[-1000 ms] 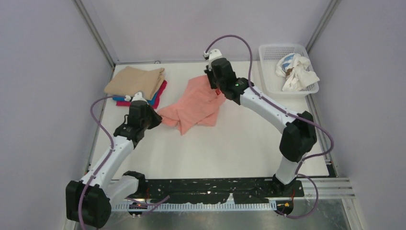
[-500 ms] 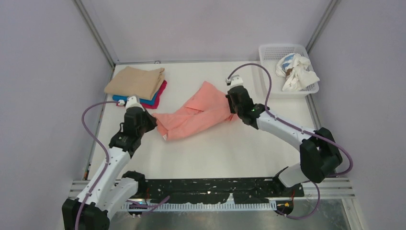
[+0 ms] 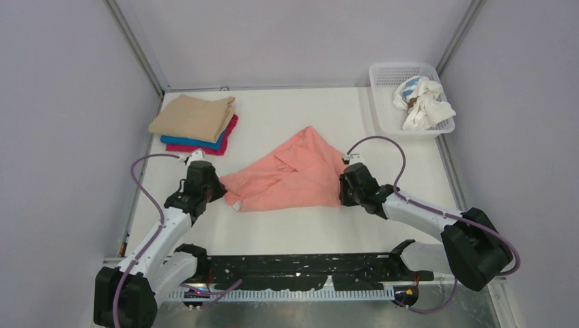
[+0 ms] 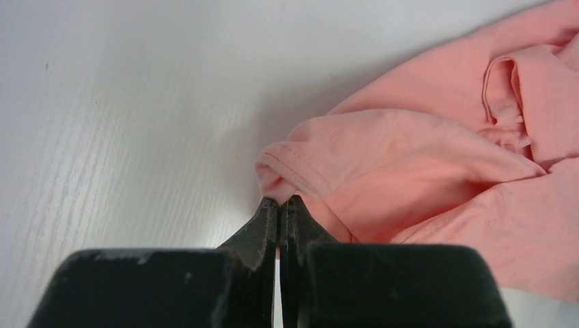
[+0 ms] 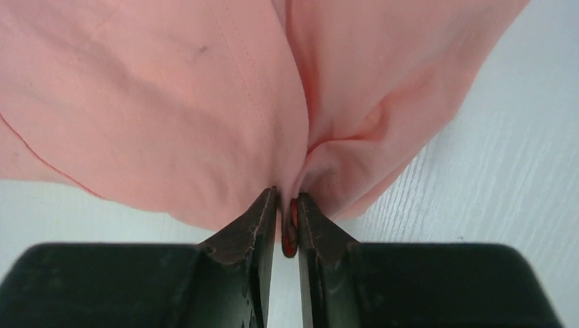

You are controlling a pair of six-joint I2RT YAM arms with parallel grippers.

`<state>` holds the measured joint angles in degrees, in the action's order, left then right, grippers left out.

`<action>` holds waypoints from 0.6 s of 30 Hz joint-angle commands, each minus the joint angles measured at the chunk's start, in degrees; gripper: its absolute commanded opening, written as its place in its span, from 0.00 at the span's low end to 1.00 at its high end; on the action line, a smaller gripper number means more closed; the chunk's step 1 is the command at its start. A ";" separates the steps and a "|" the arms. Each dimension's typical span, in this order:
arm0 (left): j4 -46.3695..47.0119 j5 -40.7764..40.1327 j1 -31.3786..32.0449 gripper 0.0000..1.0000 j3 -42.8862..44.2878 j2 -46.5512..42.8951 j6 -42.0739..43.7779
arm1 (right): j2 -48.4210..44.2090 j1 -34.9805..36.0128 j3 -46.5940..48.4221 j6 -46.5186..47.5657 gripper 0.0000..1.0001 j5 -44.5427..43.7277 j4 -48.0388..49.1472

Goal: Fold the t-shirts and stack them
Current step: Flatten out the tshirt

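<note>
Logging the bench as I saw it from the console.

1. Salmon-pink t-shirt [image 3: 290, 176]: it lay rumpled and partly spread near the middle of the table [image 3: 307, 225], with one corner pointing toward the far side.
2. Left gripper [image 4: 280, 203]: its jaws were pressed together on a stitched fold at the shirt's left edge, low over the tabletop.
3. Right gripper [image 5: 285, 198]: its jaws were pinched on a bunched fold at the shirt's right edge, and I noted a sliver of pink cloth between them. The shirt ran from one claw to the other.
4. Folded stack, far left of the table, well apart from the pink shirt: the tan t-shirt [image 3: 193, 116] was on top, the bright blue t-shirt [image 3: 194, 141] under it and the magenta t-shirt [image 3: 231, 130] lowest.
5. White basket [image 3: 382, 75], far right corner: it held crumpled white cloth [image 3: 423, 102] with a little blue showing.
</note>
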<state>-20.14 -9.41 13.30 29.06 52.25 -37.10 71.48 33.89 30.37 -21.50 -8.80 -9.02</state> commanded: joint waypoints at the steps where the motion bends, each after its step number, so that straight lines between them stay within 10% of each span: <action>1: 2.23 0.67 -0.29 0.00 -0.33 0.15 -0.66 | -3.98 -0.13 -1.79 -2.96 0.24 2.54 0.47; 10: 3.08 1.47 -0.28 0.00 -1.12 -1.96 -0.65 | -13.19 0.99 4.79 2.67 0.97 -4.71 -2.93; 18: 4.73 3.16 -0.29 0.00 -1.93 -0.78 -1.22 | 12.26 10.02 29.81 18.39 0.95 -8.14 0.95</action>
<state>-18.65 -7.38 13.30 27.49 51.20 -37.52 70.50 40.25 46.85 -14.04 -13.93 -10.61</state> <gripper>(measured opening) 0.014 0.952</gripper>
